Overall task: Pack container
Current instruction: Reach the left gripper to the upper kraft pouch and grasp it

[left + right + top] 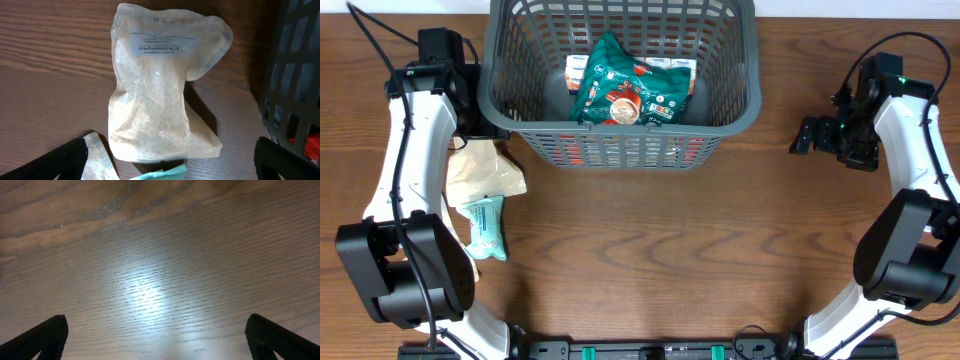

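Overhead, the large dark grey lattice-sided plastic container [730,115] holds a glossy green foil packet [615,80]; a beige translucent plastic pouch [485,172] lies outside it. From the left wrist, the left fingers [60,162] stand released, the pouch ahead between them, the container wall just right. Right wrist: the right fingers [40,337] gape, empty, above the wooden desk [150,280]. Likely step: fetching the pouch; next, lower and close across it.
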